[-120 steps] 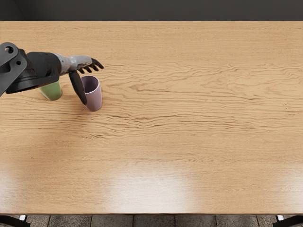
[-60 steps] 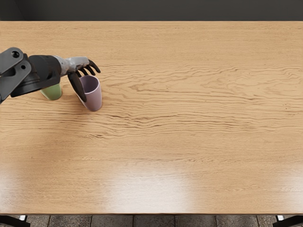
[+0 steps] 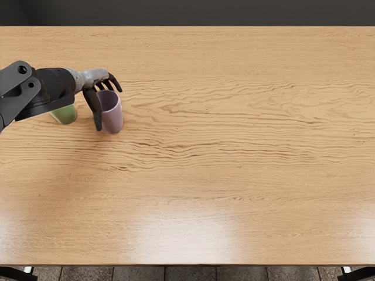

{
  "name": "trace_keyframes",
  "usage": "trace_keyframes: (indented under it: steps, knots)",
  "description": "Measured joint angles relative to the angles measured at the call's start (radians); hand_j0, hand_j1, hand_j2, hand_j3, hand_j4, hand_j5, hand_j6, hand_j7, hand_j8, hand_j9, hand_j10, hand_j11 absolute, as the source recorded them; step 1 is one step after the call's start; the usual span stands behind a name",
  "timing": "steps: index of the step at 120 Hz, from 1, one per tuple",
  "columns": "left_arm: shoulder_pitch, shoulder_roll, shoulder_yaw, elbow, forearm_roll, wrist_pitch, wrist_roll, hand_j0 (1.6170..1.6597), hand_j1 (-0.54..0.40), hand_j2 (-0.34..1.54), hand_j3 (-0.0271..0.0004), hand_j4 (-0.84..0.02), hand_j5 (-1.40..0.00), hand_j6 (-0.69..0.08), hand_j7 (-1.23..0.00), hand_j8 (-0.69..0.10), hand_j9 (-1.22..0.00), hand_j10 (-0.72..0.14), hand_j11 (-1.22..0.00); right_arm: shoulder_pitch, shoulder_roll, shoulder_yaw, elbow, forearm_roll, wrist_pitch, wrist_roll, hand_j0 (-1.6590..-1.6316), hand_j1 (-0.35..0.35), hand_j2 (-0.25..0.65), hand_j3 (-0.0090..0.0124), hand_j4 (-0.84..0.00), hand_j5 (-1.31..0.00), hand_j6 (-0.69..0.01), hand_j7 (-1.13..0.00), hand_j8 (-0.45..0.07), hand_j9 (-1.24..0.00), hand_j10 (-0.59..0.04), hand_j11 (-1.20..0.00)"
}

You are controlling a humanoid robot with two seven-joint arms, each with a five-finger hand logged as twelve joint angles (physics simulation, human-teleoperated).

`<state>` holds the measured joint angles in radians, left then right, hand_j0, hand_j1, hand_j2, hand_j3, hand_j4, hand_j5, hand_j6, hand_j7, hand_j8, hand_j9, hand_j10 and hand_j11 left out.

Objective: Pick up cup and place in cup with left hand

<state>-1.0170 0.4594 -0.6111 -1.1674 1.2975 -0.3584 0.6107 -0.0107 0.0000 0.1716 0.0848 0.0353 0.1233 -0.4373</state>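
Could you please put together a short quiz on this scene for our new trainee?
1. Fill the gap: in the head view, the green cup is to the picture's ____ of the purple cup.
2. True or false: the purple cup is inside the green cup.
3. Multiple choice: which cup is closer to the left hand?
A) the green cup
B) the purple cup
C) both are equally close

Key: 1. left; 2. false; 3. B
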Motion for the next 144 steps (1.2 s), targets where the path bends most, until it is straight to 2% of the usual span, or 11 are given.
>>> trace_keyframes:
  steps: [10,21,39,78,122,144]
  knots:
    - [0.000,0.002,-0.001,-0.001,-0.002,0.000,0.000,1.6580,-0.102,0.50,0.0000,-0.417,-0.52,-0.416,-0.53,-0.371,-0.53,-0.408,-0.53,0.000,0.000,-0.001,0.001,0.000,0.000,0.000,-1.6581,-0.349,0.000,0.0000,0.000,0.00,-0.001,0.00,0.000,0.00,0.000,0.00]
    - [0.000,0.000,-0.001,-0.001,-0.003,0.000,0.000,1.6580,-0.129,0.35,0.0000,-0.435,-0.54,-0.433,-0.54,-0.385,-0.55,-0.425,-0.55,0.000,0.000,-0.001,0.000,0.000,0.000,0.000,-1.6581,-0.349,0.000,0.0000,0.000,0.00,-0.001,0.00,0.000,0.00,0.000,0.00]
    - [0.000,0.001,-0.001,-0.001,-0.006,-0.001,0.000,1.6573,-0.105,0.19,0.0000,-0.440,-0.56,-0.403,-0.57,-0.362,-0.57,-0.435,-0.57,0.000,0.000,-0.002,0.000,0.000,0.000,0.000,-1.6581,-0.349,0.000,0.0000,0.000,0.00,-0.001,0.00,0.000,0.00,0.000,0.00]
    - [-0.015,0.007,-0.006,-0.001,-0.010,-0.005,0.000,1.6572,-0.124,0.17,0.0000,-0.445,-0.60,-0.362,-0.59,-0.324,-0.59,-0.448,-0.59,0.000,0.000,-0.003,0.000,-0.001,0.000,0.000,-1.6581,-0.349,0.000,0.0000,0.000,0.00,-0.001,0.00,0.000,0.00,0.000,0.00]
    - [-0.087,0.022,-0.011,-0.003,-0.025,-0.021,0.000,1.6572,-0.133,0.19,0.0000,-0.447,-0.61,-0.357,-0.60,-0.322,-0.60,-0.444,-0.60,0.001,0.000,-0.003,0.001,-0.002,0.001,0.000,-1.6581,-0.349,0.000,0.0000,0.000,0.00,-0.001,0.00,0.000,0.00,0.000,0.00]
    - [-0.151,0.088,-0.006,-0.006,-0.083,-0.043,0.000,1.6573,-0.127,0.20,0.0000,-0.443,-0.61,-0.370,-0.60,-0.346,-0.60,-0.446,-0.60,0.002,0.000,-0.003,0.002,-0.002,0.001,0.000,-1.6581,-0.349,0.000,0.0000,0.000,0.00,-0.001,0.00,0.000,0.00,0.000,0.00]
